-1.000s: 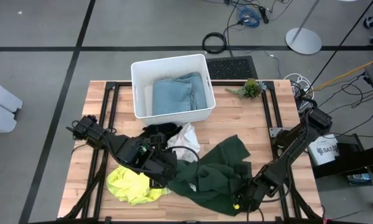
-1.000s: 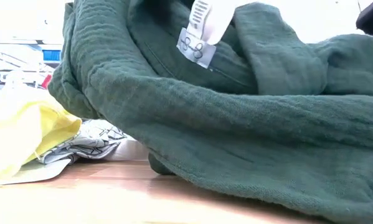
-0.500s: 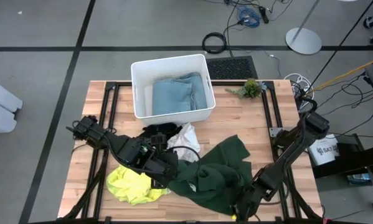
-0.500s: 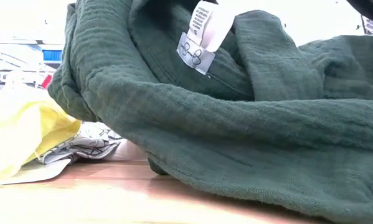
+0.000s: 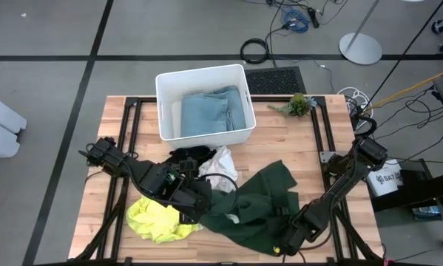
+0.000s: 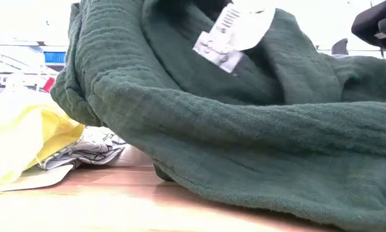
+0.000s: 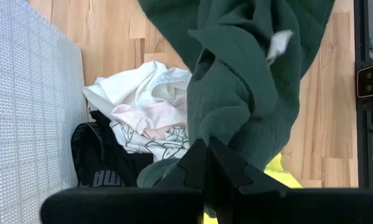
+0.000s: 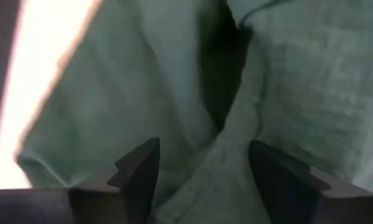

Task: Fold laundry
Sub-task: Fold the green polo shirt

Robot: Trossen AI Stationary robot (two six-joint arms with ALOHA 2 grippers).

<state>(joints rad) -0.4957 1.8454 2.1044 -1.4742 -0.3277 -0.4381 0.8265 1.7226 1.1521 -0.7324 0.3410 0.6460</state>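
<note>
Left gripper [image 5: 195, 209] clamped on dark green garment [image 5: 254, 203]; right gripper [image 5: 284, 242] spread wide at its near edge, holding nothing.

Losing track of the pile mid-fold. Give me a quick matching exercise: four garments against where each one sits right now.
Things:
1. light blue garment
2. dark green garment
3. bright yellow garment
4. black garment

Places:
A. near the table's front edge, on the left arm's side
B. inside the white bin
C. spread between the two grippers
D. just in front of the bin, beside the white patterned garment

Pairs: 1-B, 2-C, 3-A, 4-D
</note>
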